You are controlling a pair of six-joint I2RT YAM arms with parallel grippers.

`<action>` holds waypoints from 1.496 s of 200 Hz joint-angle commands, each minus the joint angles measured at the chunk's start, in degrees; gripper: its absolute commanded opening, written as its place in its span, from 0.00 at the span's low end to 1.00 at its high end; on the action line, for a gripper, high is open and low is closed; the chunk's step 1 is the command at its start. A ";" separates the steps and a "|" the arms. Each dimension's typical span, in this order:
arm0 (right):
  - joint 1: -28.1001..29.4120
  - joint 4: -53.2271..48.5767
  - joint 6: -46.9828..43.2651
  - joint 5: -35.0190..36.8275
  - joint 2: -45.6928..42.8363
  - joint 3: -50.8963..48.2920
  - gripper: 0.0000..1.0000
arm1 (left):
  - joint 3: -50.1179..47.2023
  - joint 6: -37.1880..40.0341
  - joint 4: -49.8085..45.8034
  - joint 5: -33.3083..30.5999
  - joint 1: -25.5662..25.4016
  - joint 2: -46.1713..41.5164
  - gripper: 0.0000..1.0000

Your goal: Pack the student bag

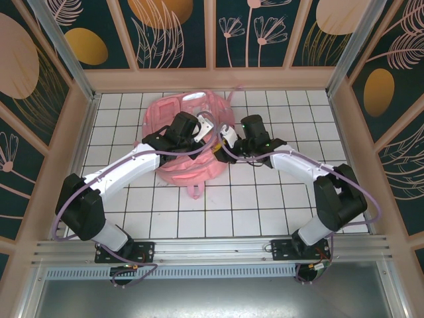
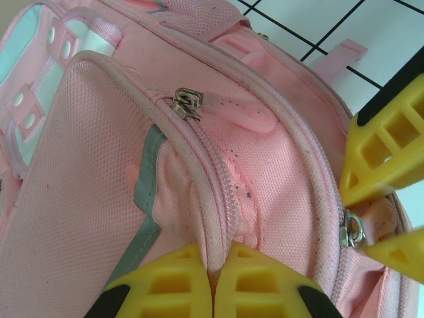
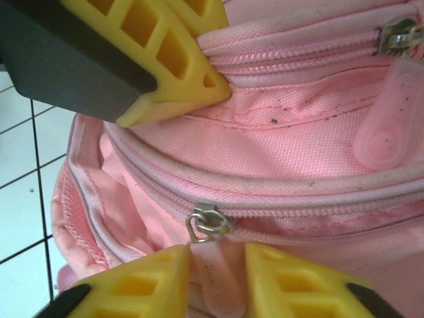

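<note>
Tally: one student bag point(image 1: 173, 106), one desk point(image 1: 265, 218). Two arms point(image 1: 126, 171), one tool apiece: left tool point(image 2: 213, 278), right tool point(image 3: 215, 271). On the bag's zips, two metal sliders point(image 2: 185, 103) in sight, each carrying one pink pull tab point(image 2: 245, 116).

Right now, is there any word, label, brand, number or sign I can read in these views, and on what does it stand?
None to read. The pink backpack shows no lettering on its fabric, its zip pull or its grey stripe. The wall panels carry only flower patterns, no writing.
</note>
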 commanded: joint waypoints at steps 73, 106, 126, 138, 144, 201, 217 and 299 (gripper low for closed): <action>-0.32 2.60 0.68 11.65 -4.79 -1.79 0.00 | -0.09 -0.16 3.94 -0.90 0.02 -2.66 0.00; -0.41 0.71 2.03 13.81 -7.71 -2.87 0.02 | -0.58 -0.17 3.77 -1.39 0.03 -2.38 0.00; -0.41 0.70 3.45 16.42 -8.77 -3.50 0.03 | -0.81 0.05 3.68 -0.78 -0.01 -2.22 0.00; -2.08 1.00 5.31 17.31 -8.88 -3.35 0.04 | -0.93 0.23 3.55 -0.78 0.04 -2.23 0.00; -2.75 1.36 6.47 17.61 -8.82 -3.16 0.05 | -1.09 0.32 3.44 -0.70 0.01 -2.30 0.00; -9.64 1.79 17.62 11.31 -7.25 -1.60 0.08 | -3.05 0.63 3.23 0.84 0.04 -4.17 0.00; -11.20 2.82 20.42 10.41 -7.18 -1.96 0.09 | -3.47 0.68 3.46 0.33 0.08 -4.36 0.00; -2.89 1.07 4.41 5.94 -10.01 -5.16 0.56 | -2.43 1.35 3.44 -0.46 0.13 -4.58 0.00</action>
